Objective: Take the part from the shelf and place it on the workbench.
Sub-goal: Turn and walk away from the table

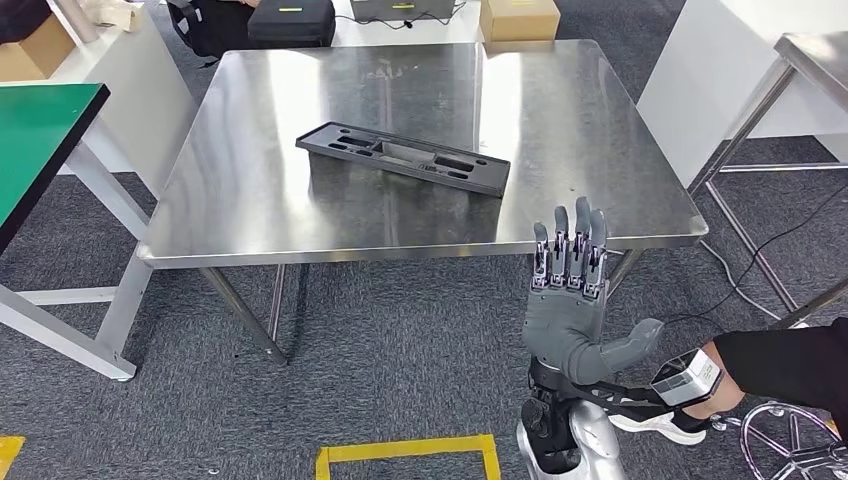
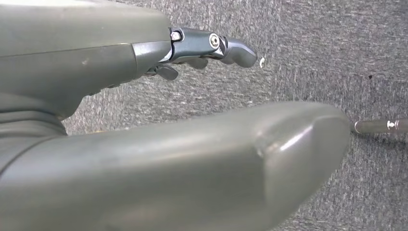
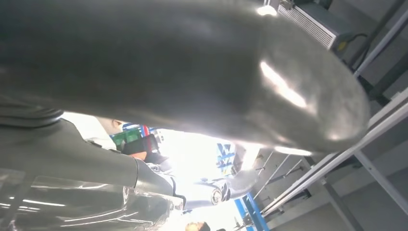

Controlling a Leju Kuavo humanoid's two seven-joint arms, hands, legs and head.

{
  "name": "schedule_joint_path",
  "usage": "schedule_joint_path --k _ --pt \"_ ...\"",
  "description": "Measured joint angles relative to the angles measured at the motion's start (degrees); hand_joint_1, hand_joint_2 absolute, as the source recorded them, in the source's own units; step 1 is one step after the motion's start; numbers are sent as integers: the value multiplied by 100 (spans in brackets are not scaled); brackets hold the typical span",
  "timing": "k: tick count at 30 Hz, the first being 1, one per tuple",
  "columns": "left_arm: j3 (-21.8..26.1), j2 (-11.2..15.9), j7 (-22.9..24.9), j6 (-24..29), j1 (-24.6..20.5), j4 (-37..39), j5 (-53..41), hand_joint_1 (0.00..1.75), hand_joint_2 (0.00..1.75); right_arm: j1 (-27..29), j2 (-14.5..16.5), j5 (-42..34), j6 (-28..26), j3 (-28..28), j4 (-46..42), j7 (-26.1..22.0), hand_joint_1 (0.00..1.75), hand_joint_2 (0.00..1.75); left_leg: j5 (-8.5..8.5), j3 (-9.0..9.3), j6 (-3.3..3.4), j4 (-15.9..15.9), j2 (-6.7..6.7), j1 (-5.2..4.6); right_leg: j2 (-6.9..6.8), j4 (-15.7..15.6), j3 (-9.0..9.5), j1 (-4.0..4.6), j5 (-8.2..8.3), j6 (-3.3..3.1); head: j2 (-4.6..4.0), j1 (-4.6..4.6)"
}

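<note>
A long dark grey plastic part (image 1: 404, 157) with several recesses lies flat near the middle of the steel workbench (image 1: 250, 215), slanted from back left to front right. My right hand (image 1: 573, 305) is raised below the bench's front edge, to the right of the part and apart from it, fingers straight and spread, thumb out, holding nothing. In the right wrist view its thick thumb (image 3: 202, 67) fills the foreground. My left hand (image 2: 144, 144) appears in the left wrist view over grey carpet, fingers (image 2: 211, 48) slightly bent, nothing in it.
A green-topped table (image 1: 40, 130) stands at the left, and another steel table (image 1: 815, 50) at the right. Cardboard boxes (image 1: 518, 18) and a black case (image 1: 290, 22) sit behind the bench. A person's leg and shoe (image 1: 760, 375) are at lower right. Yellow floor tape (image 1: 405, 452) lies near me.
</note>
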Motion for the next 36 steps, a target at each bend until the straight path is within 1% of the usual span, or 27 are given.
schedule_joint_path --k 2,4,5,6,7,9,10,12,14,15,16,18,19,20,21,22,23,24,26,27,28,30,31,32,34,35,36 --pt "0 -11 -1 -1 -8 0 -3 0 0 7 -1 39 -48 -21 0 14 0 0 203 -110 62 -122 36 17 6 313 -176 20 -320 -51 0 10" --pt "1 -20 -2 -1 -10 0 -9 0 0 36 -10 136 -152 -50 3 41 0 0 361 -298 85 -130 51 6 7 993 -401 0 -828 -124 0 17" --pt "1 -21 -2 -1 -8 0 -12 0 0 58 -17 208 -233 -63 7 65 0 0 436 -401 71 -123 54 1 7 1315 -461 -9 -965 -112 1 16" --pt "2 -23 -2 -1 -7 0 -14 0 0 79 -25 305 -343 -74 17 99 0 0 512 -508 61 -111 60 -1 7 1512 -449 -21 -977 -61 0 17" --pt "2 -26 -2 0 -7 0 -15 0 0 93 -32 424 -479 -84 37 137 0 0 586 -620 45 -92 65 -1 6 1538 -349 -29 -883 15 1 18" --pt "5 -35 -2 2 -7 0 -17 0 0 104 -44 752 -865 -111 112 204 0 0 716 -842 -9 -24 69 2 4 1001 141 -53 -670 132 1 18" --pt "10 -38 -4 5 -5 -1 -17 0 0 105 -47 938 -1086 -129 165 230 0 0 767 -937 -45 17 69 -3 5 569 448 -44 -693 128 1 20" --pt "27 -40 -13 12 6 -1 -17 0 0 119 -52 1275 -1484 -175 283 269 0 0 860 -1021 -119 62 68 -12 12 18 781 -4 -821 40 0 8" --pt "63 -40 -27 21 28 1 -17 0 0 120 -69 1642 -1863 -259 570 324 0 0 956 -1027 -179 52 63 9 15 -37 744 18 -789 -64 0 -4" --pt "85 -41 -34 29 41 3 -18 0 0 110 -81 1864 -2059 -326 827 333 0 0 941 -1053 -206 74 55 30 10 -48 703 -3 -748 -113 0 -2" --pt "105 -45 -38 38 60 7 -23 0 0 103 -96 2072 -2227 -411 1157 312 0 0 812 -1098 -234 155 49 54 -2 -49 663 -18 -686 -175 0 -7" --pt "129 -54 -44 56 95 12 -36 0 0 98 -123 2326 -2397 -595 1814 186 0 0 234 -1254 -294 635 36 81 -22 -51 559 -36 -549 -269 0 -9" --pt "137 -58 -45 62 107 13 -41 0 0 98 -134 2376 -2416 -675 2095 126 0 0 -89 -1335 -323 1017 34 86 -26 -45 488 -30 -478 -293 0 -9" --pt "145 -60 -46 66 112 13 -43 0 0 98 -141 2403 -2421 -736 2312 91 0 0 -303 -1385 -348 1380 32 88 -29 -35 410 -22 -413 -296 -1 -10" --pt "154 -60 -46 68 113 13 -44 0 0 98 -146 2427 -2423 -781 2490 75 0 0 -384 -1374 -361 1632 32 89 -28 -23 322 -15 -351 -287 -1 -10" --pt "161 -60 -46 68 113 13 -45 0 0 98 -148 2447 -2426 -819 2627 72 0 0 -345 -1277 -360 1704 32 90 -26 -10 237 -11 -295 -273 -1 -10" --pt "167 -60 -46 68 112 13 -47 0 0 97 -149 2461 -2428 -852 2724 75 0 0 -234 -1080 -341 1565 30 89 -22 0 161 -7 -246 -257 -1 -10" --pt "170 -59 -46 68 109 13 -49 0 0 95 -149 2473 -2430 -880 2799 80 0 0 -123 -787 -303 1245 21 84 -16 8 97 -3 -198 -236 -1 -10" --pt "173 -51 -48 68 99 9 -55 0 0 78 -148 2500 -2444 -920 2902 134 0 0 -100 -208 -210 475 -12 56 -9 12 9 11 -105 -175 1 -6" --pt "174 -48 -49 68 97 8 -57 0 0 48 -148 2528 -2468 -941 2981 214 0 0 -124 -42 -171 221 -29 30 -10 4 -10 11 -55 -131 1 -5" --pt "178 -43 -49 68 98 8 -62 0 0 2 -147 2574 -2508 -976 3113 305 0 0 -150 15 -140 98 -36 3 -11 -15 -21 0 -5 -85 1 -6" --pt "195 -39 -51 68 97 9 -69 0 0 -145 -163 2704 -2644 -1100 3572 419 0 0 -23 -5 -66 3 -17 -22 -10 -58 -30 -8 67 1 1 -10" --pt "210 -41 -56 66 90 9 -78 0 0 -250 -190 2774 -2730 -1200 3938 403 0 0 58 -24 -18 -59 0 -18 -6 -15 -76 -5 8 8 1 -8" --pt "226 -45 -67 63 81 9 -91 0 0 -371 -230 2826 -2811 -1322 4364 376 0 0 152 -64 30 -117 17 -8 -3 142 -157 4 -145 -9 1 -1" --pt "256 -55 -103 49 69 9 -119 0 0 -606 -336 2885 -2939 -1611 5313 403 0 0 304 -209 84 -157 29 -5 4 802 -409 -9 -642 -77 0 13" --pt "266 -55 -125 37 68 9 -127 0 0 -685 -395 2906 -2979 -1748 5732 487 0 0 372 -300 91 -154 29 -8 6 1203 -514 -22 -845 -79 0 19" --pt "273 -55 -151 23 71 9 -129 0 0 -734 -453 2940 -3015 -1871 6133 637 0 0 440 -394 84 -151 28 -12 6 1516 -562 -33 -934 -43 0 21"
